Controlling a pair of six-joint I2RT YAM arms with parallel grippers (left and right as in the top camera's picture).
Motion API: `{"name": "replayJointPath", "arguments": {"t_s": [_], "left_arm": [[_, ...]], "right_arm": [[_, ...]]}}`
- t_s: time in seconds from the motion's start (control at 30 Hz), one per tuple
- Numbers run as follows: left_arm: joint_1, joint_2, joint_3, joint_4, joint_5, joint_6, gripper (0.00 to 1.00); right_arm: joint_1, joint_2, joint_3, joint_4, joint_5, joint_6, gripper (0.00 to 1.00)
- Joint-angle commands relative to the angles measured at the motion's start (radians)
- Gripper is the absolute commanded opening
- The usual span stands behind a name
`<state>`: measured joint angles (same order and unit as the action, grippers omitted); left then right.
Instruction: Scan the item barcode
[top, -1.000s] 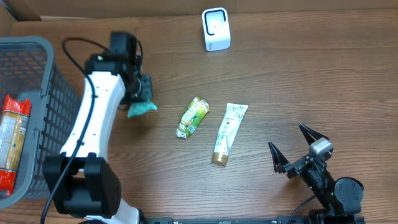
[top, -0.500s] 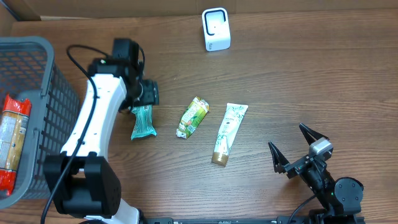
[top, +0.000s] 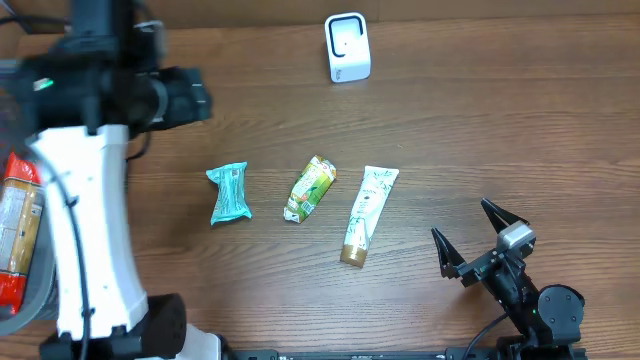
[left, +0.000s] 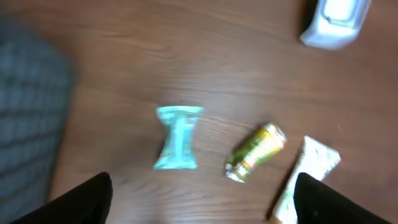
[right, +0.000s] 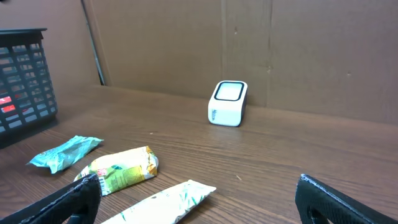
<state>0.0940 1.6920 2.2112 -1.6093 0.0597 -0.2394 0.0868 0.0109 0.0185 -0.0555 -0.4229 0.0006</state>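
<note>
Wooden desk (top: 480, 130) holds a teal packet (top: 229, 193) left of centre; left fingers (left: 84, 202) and right fingers (right: 68, 202) both gape wide, empty.

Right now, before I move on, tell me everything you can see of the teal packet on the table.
The teal packet is a small crinkly wrapper, plastic film by its look, pinched at the middle with flared, crimped ends. It lies flat on the wooden table, at the basket end of the row, apart from the green-yellow pouch beside it. Only the table touches it; the left claw hangs open, clear of it. No barcode shows.
</note>
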Motion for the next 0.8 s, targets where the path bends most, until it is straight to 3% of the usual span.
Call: {"name": "replayJointPath", "arguments": {"t_s": [0.0,0.2,0.43,0.6,0.77], "left_arm": [[0.159,-0.042,0.025,-0.031,-0.023,-0.081,0.85],[0.477,-0.072,0.025,-0.027,0.046,-0.090,0.86],[0.745,-0.069,0.020,0.032,0.131,-0.090,0.93],[0.846,-0.037,-0.002,0.050,0.058,-0.056,0.93],[0.861,0.023,-0.095,0.056,-0.164,-0.018,0.91]], "right_arm": [[0.006,-0.008,-0.010,0.002,-0.005,0.004,1.00],[0.006,-0.008,-0.010,0.002,-0.005,0.004,1.00],[0.006,-0.008,-0.010,0.002,-0.005,0.004,1.00],[0.006,-0.008,-0.010,0.002,-0.005,0.004,1.00],[0.006,-0.008,-0.010,0.002,-0.005,0.004,1.00]]}}
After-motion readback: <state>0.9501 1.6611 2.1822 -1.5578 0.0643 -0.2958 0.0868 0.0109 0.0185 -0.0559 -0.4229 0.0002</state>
